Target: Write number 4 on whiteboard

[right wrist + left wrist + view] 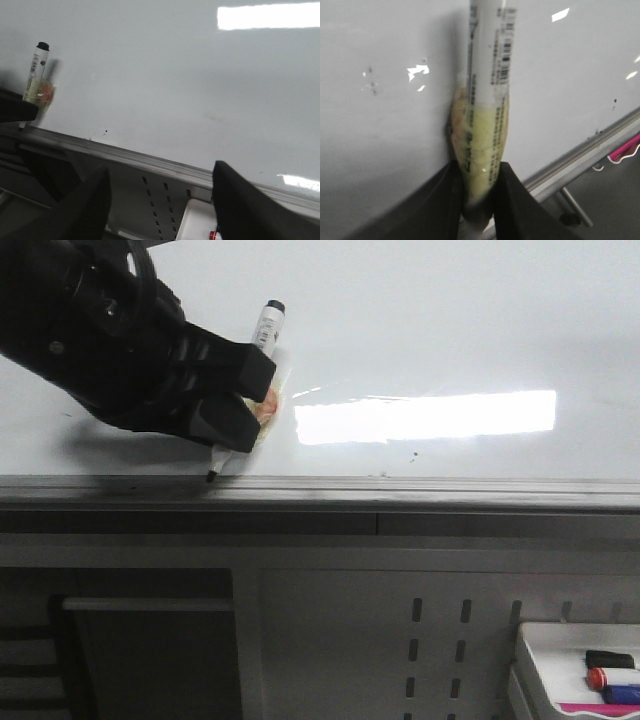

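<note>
While your left gripper pinches the marker around its taped yellowish middle, the tip sits down at the grey edge rail instead of on open white surface, and that is your first risk: a stroke begun there would run onto the metal or snag on it. No number 4 shows anywhere on the whiteboard, only a few small dark specks, so all the writing is, by my reading, ahead of you. The marker leans well over in the fingers; press hard and it may pivot or slip through the tape, leaving a skipped or crooked line. Your right gripper hangs spread and empty off the board's lower edge, above the small white tray of spare markers. Keep it clear, or it could crowd the left arm's path across the board.
</note>
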